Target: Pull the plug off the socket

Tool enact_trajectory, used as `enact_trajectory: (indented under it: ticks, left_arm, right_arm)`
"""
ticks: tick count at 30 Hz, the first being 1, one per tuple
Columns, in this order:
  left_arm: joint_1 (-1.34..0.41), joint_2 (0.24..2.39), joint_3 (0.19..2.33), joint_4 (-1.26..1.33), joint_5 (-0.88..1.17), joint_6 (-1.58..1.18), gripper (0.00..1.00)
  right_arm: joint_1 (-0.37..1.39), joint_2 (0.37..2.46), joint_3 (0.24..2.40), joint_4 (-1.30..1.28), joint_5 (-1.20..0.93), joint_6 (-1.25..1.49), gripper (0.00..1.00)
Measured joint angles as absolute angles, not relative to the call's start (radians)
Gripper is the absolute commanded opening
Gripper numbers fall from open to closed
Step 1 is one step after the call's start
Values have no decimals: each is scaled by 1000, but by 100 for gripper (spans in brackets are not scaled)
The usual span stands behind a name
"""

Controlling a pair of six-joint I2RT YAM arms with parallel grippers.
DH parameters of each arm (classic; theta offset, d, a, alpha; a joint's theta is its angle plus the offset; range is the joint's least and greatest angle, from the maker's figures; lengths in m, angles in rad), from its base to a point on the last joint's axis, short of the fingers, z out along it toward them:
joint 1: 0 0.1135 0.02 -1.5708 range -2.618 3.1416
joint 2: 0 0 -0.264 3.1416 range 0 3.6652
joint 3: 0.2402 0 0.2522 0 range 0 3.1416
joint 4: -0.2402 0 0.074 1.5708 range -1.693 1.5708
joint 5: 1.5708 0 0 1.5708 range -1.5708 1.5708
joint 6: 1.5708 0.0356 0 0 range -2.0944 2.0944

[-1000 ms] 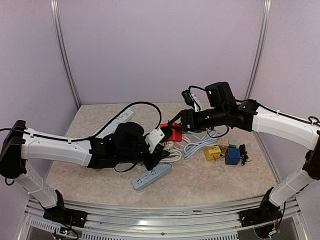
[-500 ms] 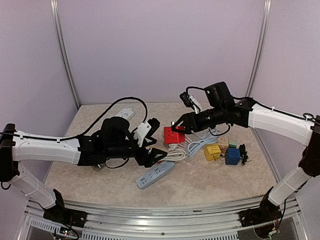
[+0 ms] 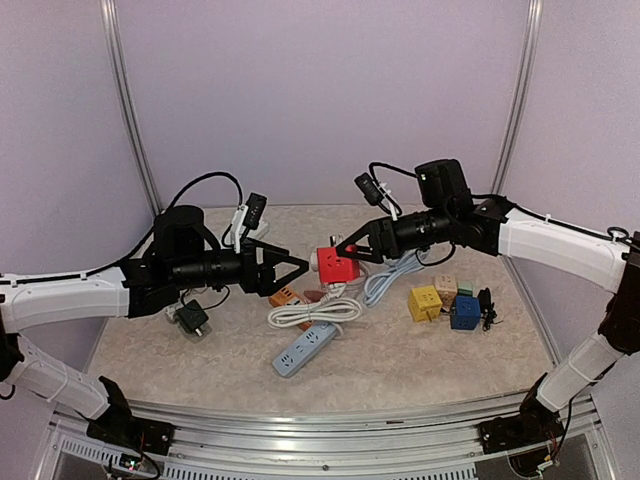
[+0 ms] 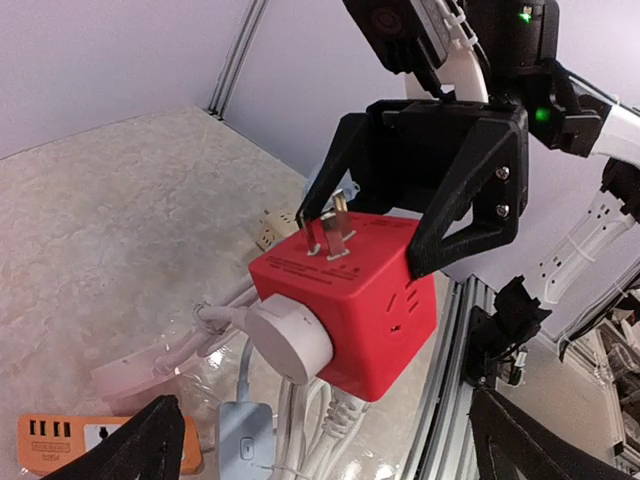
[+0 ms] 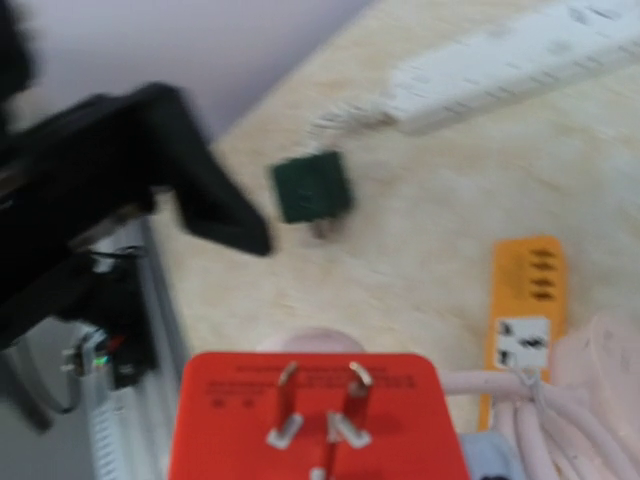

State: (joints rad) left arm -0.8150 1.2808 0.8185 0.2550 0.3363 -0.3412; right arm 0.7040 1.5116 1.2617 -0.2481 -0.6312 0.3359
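Red socket (image 3: 337, 266) hangs above the table (image 3: 450, 362), clamped in the right hand (image 3: 352, 250). The white plug (image 4: 290, 340) sits in its 9 o'clock face. The left hand (image 3: 290, 275), spread wide, should grip the plug squarely and pull straight out.

From above the bench's (image 3: 420, 350) near edge the top camera looks down; the opposed wrist cameras closely share the red cube socket (image 4: 370, 290).

No legible text or labels.
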Motion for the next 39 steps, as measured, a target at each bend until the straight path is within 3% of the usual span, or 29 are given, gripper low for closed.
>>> enact_trajectory:
  ticks: [11, 32, 34, 37, 39]
  left_arm:
    - [-744, 1298, 840, 330, 599, -472, 99]
    - [-793, 1513, 1010, 307, 687, -427, 99]
    - [-793, 1517, 1010, 307, 697, -425, 90]
    - [-793, 1522, 1010, 307, 719, -425, 63]
    - [-790, 1528, 1011, 307, 743, -408, 51]
  right_arm:
    - [704, 1512, 1261, -181, -838, 338, 0]
    - [725, 1550, 1265, -159, -912, 318, 0]
    - [725, 1550, 1265, -158, -913, 318, 0]
    - [724, 1551, 1265, -158, -915, 316, 0]
    - [723, 1551, 1268, -164, -925, 317, 1]
